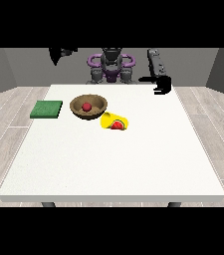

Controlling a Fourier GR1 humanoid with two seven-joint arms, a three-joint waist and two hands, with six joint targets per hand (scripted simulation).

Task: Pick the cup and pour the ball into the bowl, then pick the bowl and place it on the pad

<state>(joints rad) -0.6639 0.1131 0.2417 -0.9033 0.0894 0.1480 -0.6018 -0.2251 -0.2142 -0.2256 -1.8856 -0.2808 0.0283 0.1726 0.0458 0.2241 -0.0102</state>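
Here the yellow cup [114,121] lies tipped on its side on the white table [113,164], just beside the brown bowl [88,106], with a red picture printed on its side and a red ball [117,125] inside the bowl. The green pad [47,109] sits near the bowl, toward the view's left. The hand at the view's right [162,84] hangs over the table's far edge with fingers curled around nothing, while the hand at the view's left [55,55] is raised well apart, and I cannot tell how its fingers lie.

One raised camera across the table [113,169] faces the robot [111,64].
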